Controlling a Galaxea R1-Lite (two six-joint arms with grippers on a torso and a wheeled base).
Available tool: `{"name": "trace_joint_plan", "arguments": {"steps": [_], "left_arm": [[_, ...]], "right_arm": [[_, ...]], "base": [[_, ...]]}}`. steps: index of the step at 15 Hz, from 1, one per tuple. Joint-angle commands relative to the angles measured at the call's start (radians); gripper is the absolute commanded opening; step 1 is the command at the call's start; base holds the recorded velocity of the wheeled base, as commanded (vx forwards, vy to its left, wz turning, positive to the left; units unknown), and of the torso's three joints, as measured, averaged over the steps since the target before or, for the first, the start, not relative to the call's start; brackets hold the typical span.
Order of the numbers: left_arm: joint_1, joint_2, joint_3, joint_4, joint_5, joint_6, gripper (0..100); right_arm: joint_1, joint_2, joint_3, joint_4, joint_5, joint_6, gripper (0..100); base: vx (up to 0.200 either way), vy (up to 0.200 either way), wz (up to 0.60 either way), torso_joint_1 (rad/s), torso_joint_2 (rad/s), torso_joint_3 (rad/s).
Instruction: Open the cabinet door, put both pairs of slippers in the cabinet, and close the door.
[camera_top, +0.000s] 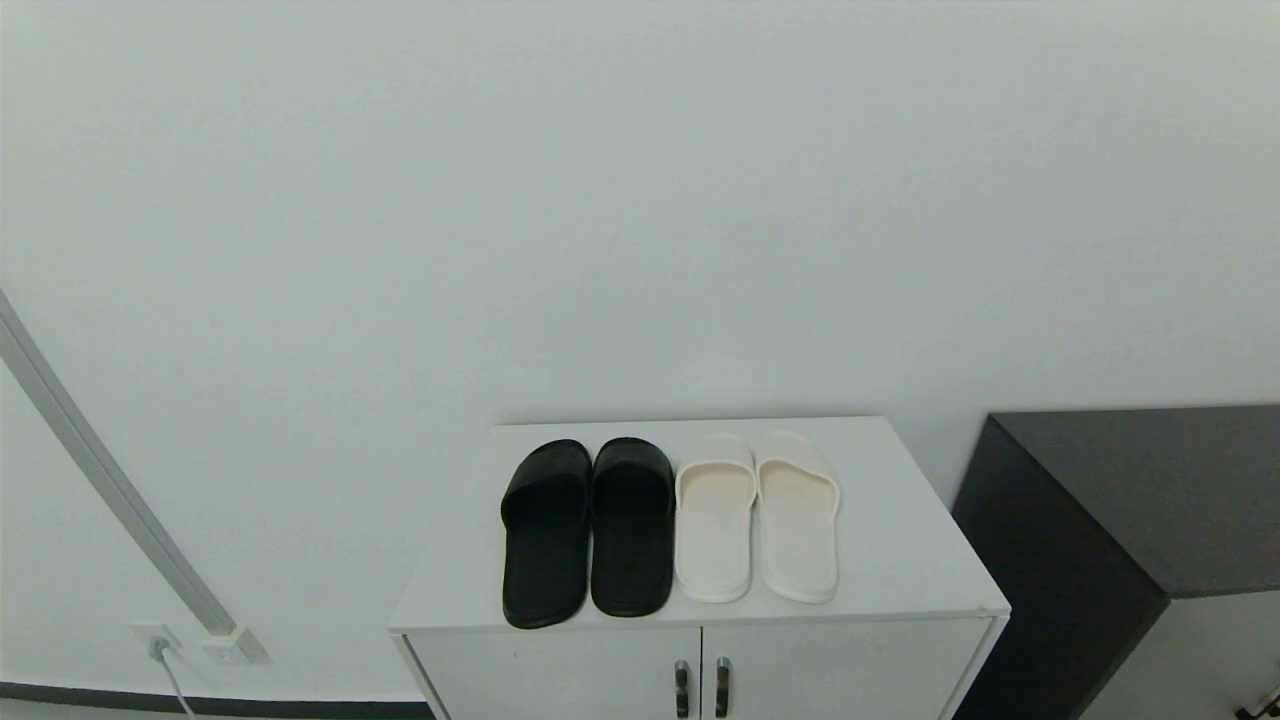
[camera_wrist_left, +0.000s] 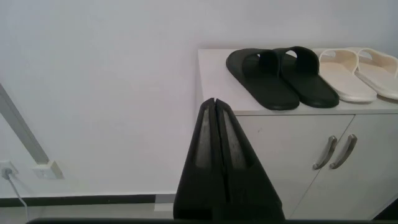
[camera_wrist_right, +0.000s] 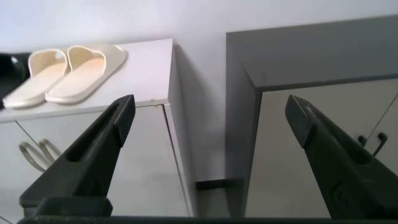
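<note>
Slippers, a black pair and a white pair, are laid side by side atop the cabinet, whose doors are shut. The left gripper is held closed and the right gripper spread wide, both clear of them.

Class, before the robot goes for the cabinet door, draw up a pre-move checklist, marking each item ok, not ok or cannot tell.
1. Both white cabinet doors shut, neither ajar: ok.
2. The two metal door handles unobstructed: ok.
3. The black rubber slippers and cream slippers lie side by side on the cabinet top: ok.
4. The right gripper open, ready for a handle: ok.
5. The left gripper shut, cannot grasp as it is: not ok.
6. Free space inside the cabinet: cannot tell.
</note>
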Motion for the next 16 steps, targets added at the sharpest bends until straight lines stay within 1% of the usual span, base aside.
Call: {"name": "trace_joint_plan", "arguments": {"steps": [1,9,10,11,12,13,15,16], "left_arm": [[0.0,0.002,-0.002,0.0,0.0,0.0,0],[0.0,0.002,-0.002,0.001,-0.002,0.0,0],[0.0,0.002,-0.002,0.001,-0.002,0.0,0],[0.0,0.002,0.0,0.001,-0.002,0.0,0],[0.0,0.002,0.0,0.001,-0.002,0.0,0],[0.0,0.002,0.0,0.0,-0.002,0.0,0],[0.0,0.0,0.0,0.0,0.0,0.007,0],[0.0,0.002,0.0,0.0,0.0,0.023,0]], "right_arm": [[0.0,0.002,0.0,0.001,0.001,-0.011,100],[0.0,0.0,-0.002,-0.009,0.001,-0.007,100],[0.002,0.012,-0.078,-0.042,-0.001,0.032,100],[0.015,0.057,-0.212,-0.036,0.004,0.111,100],[0.055,0.166,-0.336,0.064,0.03,0.167,100],[0.071,0.258,-0.325,0.141,0.041,0.131,100],[0.078,0.327,-0.262,0.13,0.047,0.105,100],[0.097,0.391,-0.224,0.083,0.056,0.101,100]], "base": [[0.0,0.0,0.0,0.0,0.0,0.0],[0.0,0.0,0.0,0.0,0.0,0.0],[0.0,0.0,0.0,0.0,0.0,0.0],[0.0,0.0,0.0,0.0,0.0,0.0],[0.0,0.0,0.0,0.0,0.0,0.0],[0.0,0.0,0.0,0.0,0.0,0.0],[0.0,0.0,0.0,0.0,0.0,0.0],[0.0,0.0,0.0,0.0,0.0,0.0]]}}
